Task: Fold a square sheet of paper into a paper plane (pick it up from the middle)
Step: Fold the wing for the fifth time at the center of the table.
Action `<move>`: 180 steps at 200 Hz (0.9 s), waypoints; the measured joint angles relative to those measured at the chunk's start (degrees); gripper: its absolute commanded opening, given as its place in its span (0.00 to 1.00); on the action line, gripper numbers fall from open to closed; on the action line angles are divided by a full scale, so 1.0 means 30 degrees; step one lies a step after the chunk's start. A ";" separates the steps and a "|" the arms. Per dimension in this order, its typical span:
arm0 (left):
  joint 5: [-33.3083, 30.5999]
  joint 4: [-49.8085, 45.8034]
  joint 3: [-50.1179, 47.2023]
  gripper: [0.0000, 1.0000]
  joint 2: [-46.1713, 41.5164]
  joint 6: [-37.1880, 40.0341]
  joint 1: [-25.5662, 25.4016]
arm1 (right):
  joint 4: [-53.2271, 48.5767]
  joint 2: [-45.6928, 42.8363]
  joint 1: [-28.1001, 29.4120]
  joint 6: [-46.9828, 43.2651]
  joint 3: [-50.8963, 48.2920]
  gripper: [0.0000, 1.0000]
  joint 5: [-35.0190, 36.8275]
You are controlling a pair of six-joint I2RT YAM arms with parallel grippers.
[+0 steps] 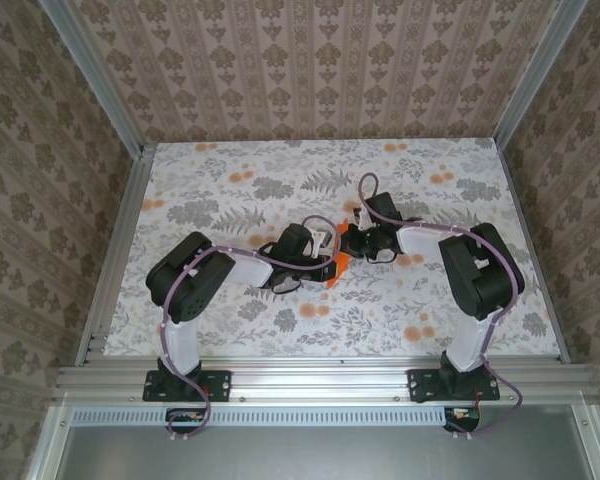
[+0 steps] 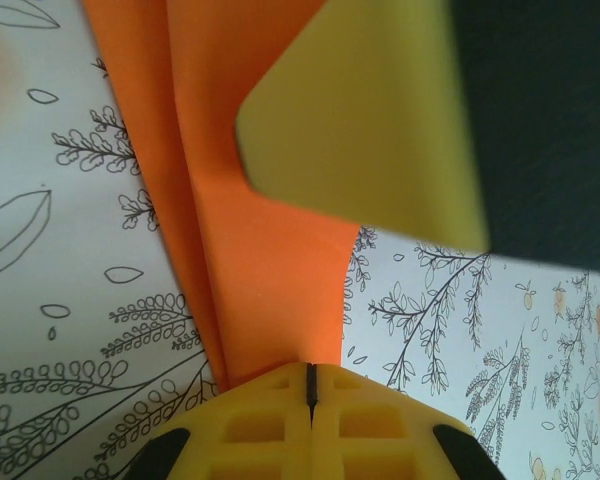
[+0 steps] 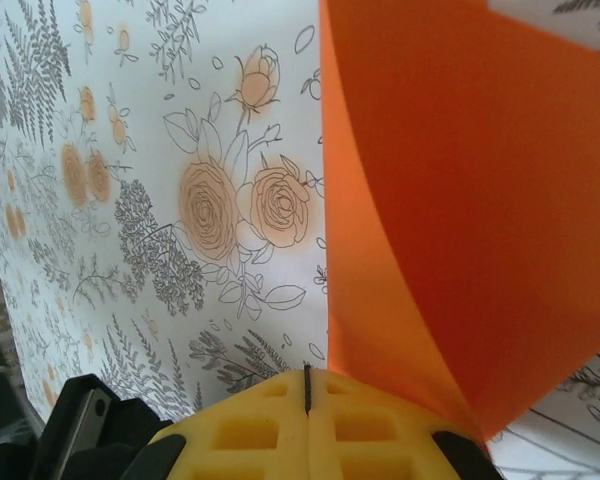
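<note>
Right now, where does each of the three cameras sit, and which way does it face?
Top external: above and behind the arm bases, looking down on the floral-print table; both black arms show, left gripper and right gripper meeting at the bright orange folded paper.
Left wrist: on the left arm, facing past its shut yellow fingertips to that paper.
Right wrist: likewise on the right arm.
All share the orange paper.

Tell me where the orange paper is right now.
In the top view the orange paper is mid-table, between the left end effector and the right end effector.
</note>
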 measured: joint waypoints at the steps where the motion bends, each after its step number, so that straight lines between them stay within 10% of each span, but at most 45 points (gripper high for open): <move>1: 0.0007 0.0000 0.0000 0.00 0.0000 0.0000 0.0000 | 0.0036 0.0058 0.0000 0.0000 0.0000 0.06 -0.0029; 180: 0.0299 0.0386 -0.0386 0.00 0.0000 0.0991 -0.0007 | -0.0765 0.3810 0.0015 0.1115 0.3912 0.06 0.0153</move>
